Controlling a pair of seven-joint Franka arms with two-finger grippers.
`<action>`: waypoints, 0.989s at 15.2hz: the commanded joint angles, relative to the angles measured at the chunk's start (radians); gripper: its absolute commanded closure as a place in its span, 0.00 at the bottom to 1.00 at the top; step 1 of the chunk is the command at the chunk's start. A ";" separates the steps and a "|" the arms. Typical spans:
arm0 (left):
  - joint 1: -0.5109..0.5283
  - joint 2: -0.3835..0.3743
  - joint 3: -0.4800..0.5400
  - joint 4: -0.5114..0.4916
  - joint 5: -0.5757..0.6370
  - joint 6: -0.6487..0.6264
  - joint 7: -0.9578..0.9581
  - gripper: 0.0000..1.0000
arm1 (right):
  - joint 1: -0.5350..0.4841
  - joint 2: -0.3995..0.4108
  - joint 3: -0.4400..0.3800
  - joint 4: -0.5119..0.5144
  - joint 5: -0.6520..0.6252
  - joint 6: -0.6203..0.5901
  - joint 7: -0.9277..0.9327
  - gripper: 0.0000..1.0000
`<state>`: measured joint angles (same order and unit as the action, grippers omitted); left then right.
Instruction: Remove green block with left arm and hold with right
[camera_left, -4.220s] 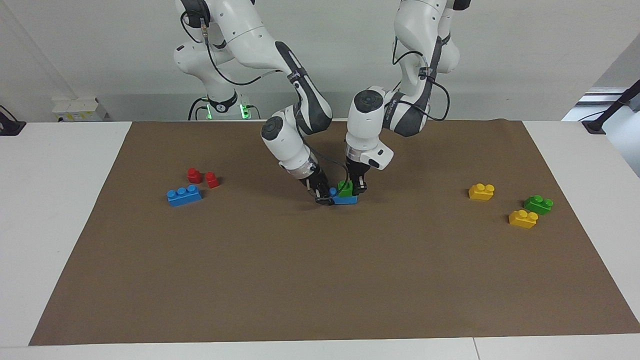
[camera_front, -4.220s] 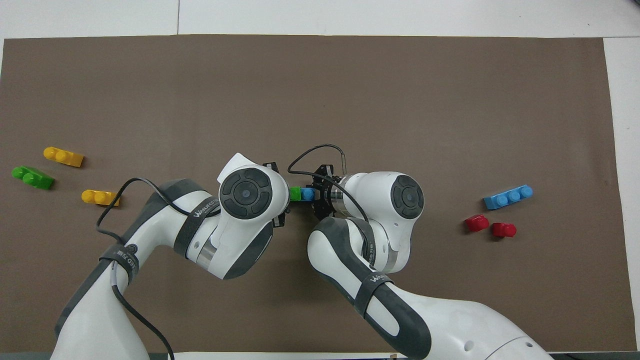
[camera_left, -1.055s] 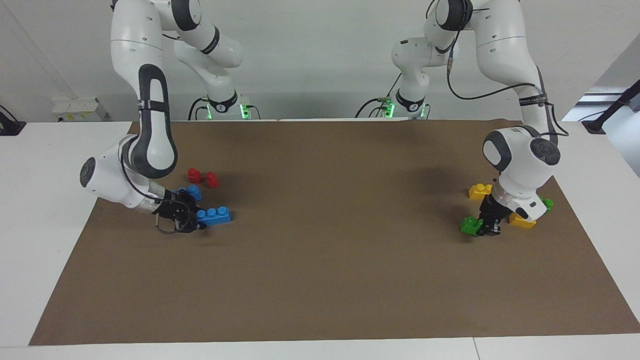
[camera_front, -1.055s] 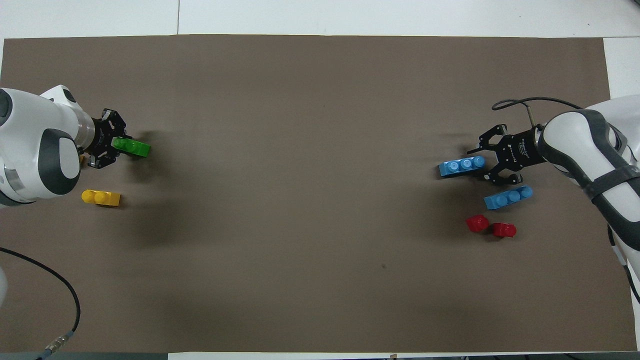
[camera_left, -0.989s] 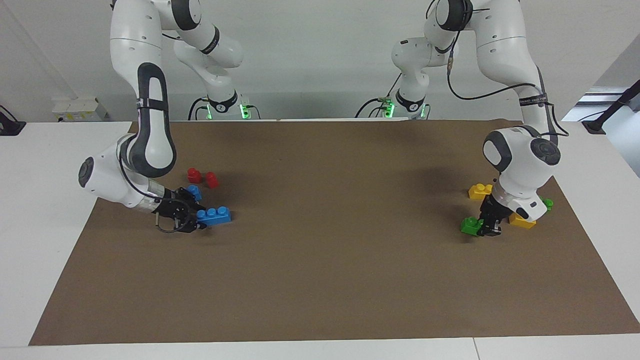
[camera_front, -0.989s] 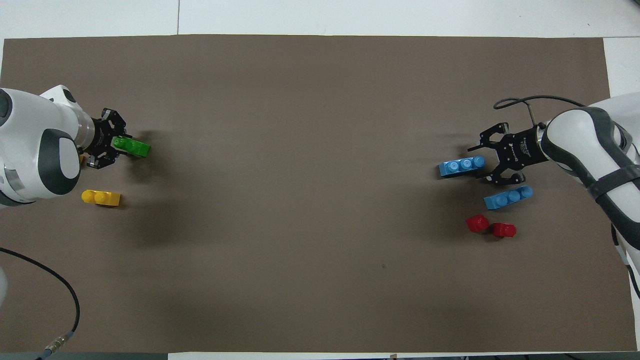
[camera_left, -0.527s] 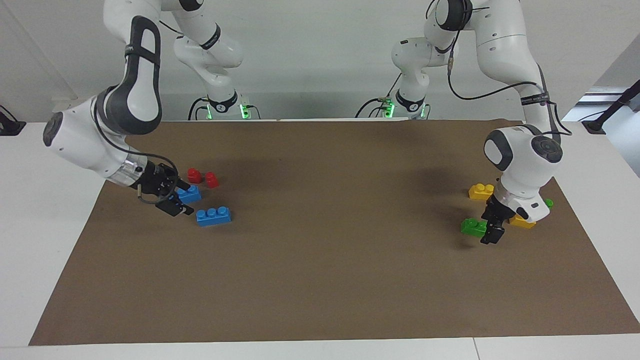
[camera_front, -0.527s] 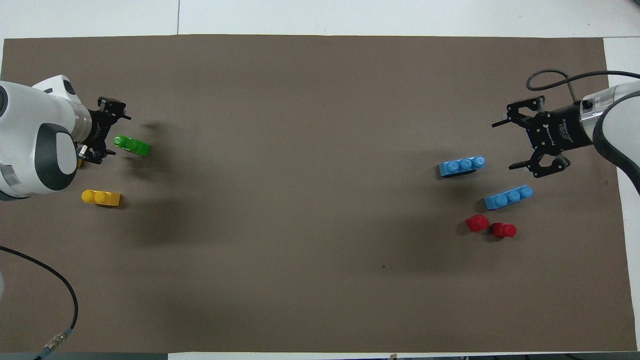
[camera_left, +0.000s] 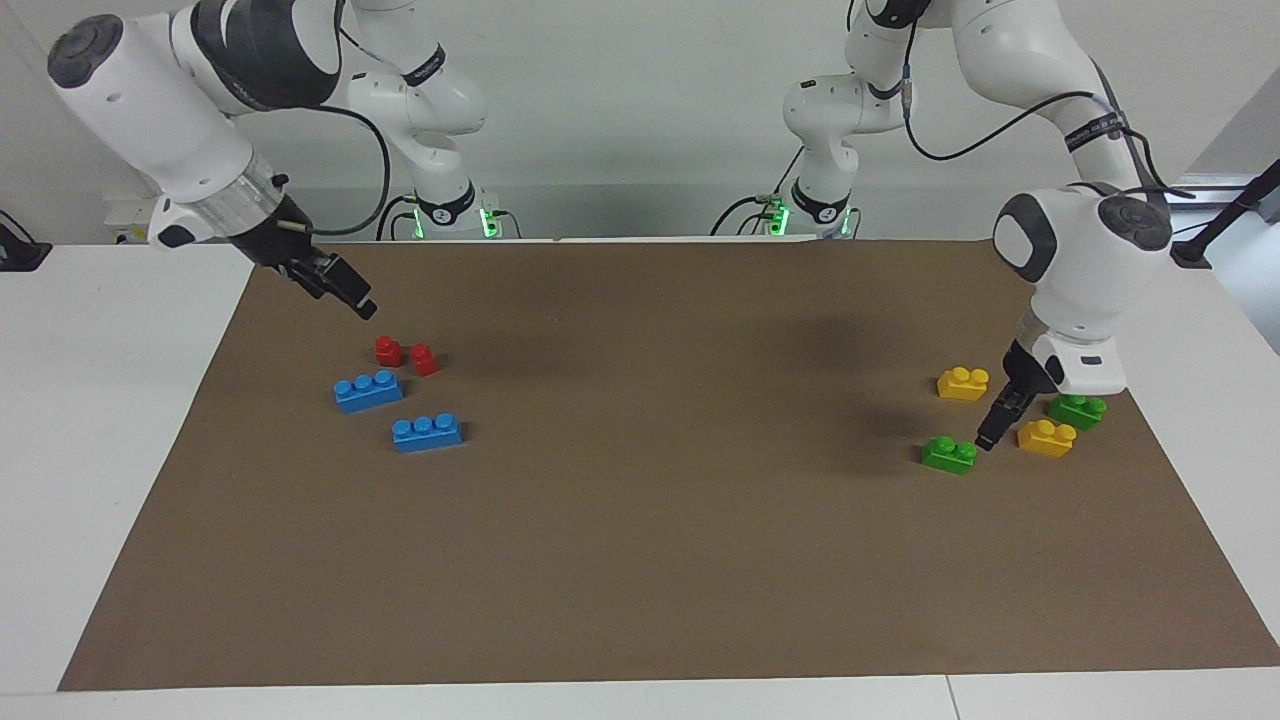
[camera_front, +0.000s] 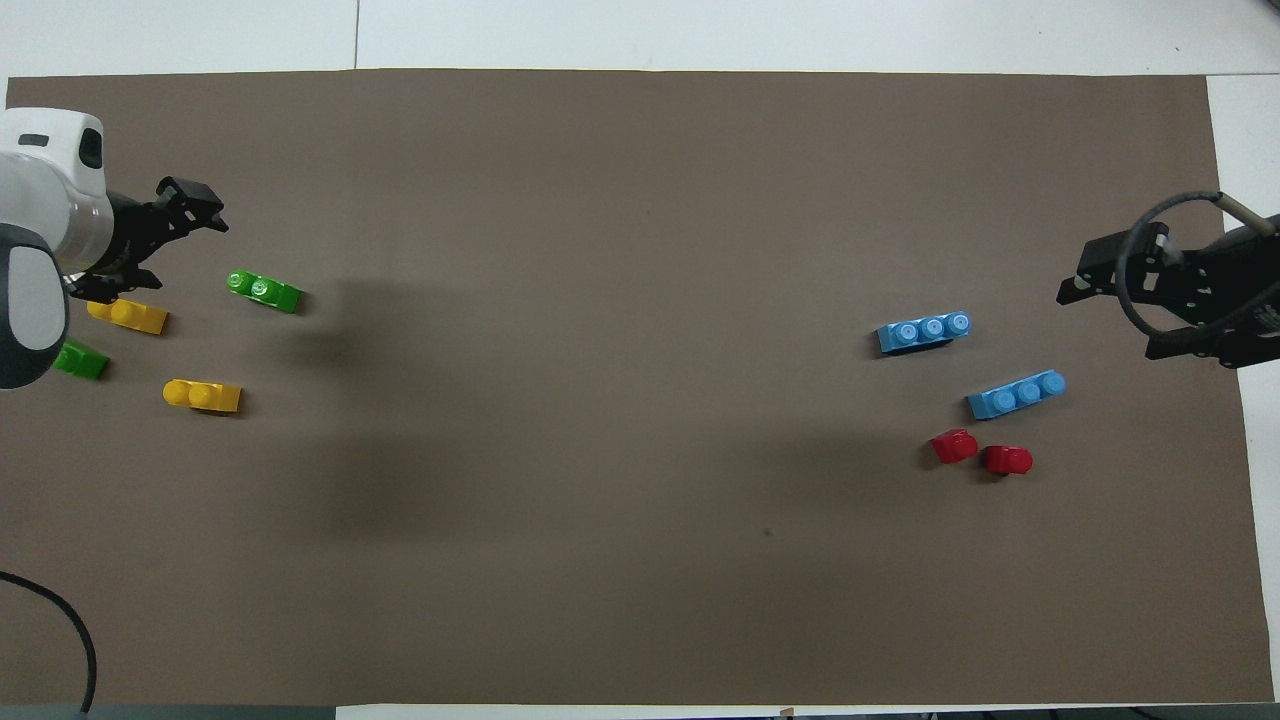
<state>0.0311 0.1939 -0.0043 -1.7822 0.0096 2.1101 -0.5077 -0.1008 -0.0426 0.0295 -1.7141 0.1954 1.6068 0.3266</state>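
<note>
A green block (camera_left: 950, 454) lies by itself on the brown mat (camera_left: 640, 560) toward the left arm's end; it also shows in the overhead view (camera_front: 263, 291). My left gripper (camera_left: 988, 436) is open and empty, lifted a little above the mat just beside that block and clear of it; it also shows in the overhead view (camera_front: 185, 250). A second green block (camera_left: 1077, 409) lies nearer the mat's edge. My right gripper (camera_left: 355, 300) is open and empty, raised above the mat near the red bricks; it also shows in the overhead view (camera_front: 1110, 320).
Two yellow bricks (camera_left: 963, 383) (camera_left: 1046, 437) lie around the left gripper. Toward the right arm's end lie two blue three-stud bricks (camera_left: 427, 432) (camera_left: 368, 390) and two small red bricks (camera_left: 389, 350) (camera_left: 424, 359).
Both grippers have let go and lifted away. The green block now lies free on the mat, and the blue brick lies free beside the other blue one. The right arm rose the most.
</note>
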 joint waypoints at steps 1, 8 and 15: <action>-0.005 -0.025 0.001 0.111 0.018 -0.187 0.199 0.00 | -0.004 -0.045 0.009 -0.006 -0.051 -0.048 -0.203 0.00; -0.017 -0.160 -0.010 0.184 0.015 -0.464 0.454 0.00 | 0.044 -0.008 0.012 0.048 -0.200 0.051 -0.428 0.00; -0.019 -0.251 -0.017 0.173 0.010 -0.515 0.520 0.00 | 0.046 0.003 0.013 0.051 -0.198 0.050 -0.416 0.00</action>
<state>0.0206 -0.0285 -0.0224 -1.5905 0.0097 1.6095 -0.0021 -0.0524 -0.0530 0.0407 -1.6827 0.0148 1.6562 -0.0793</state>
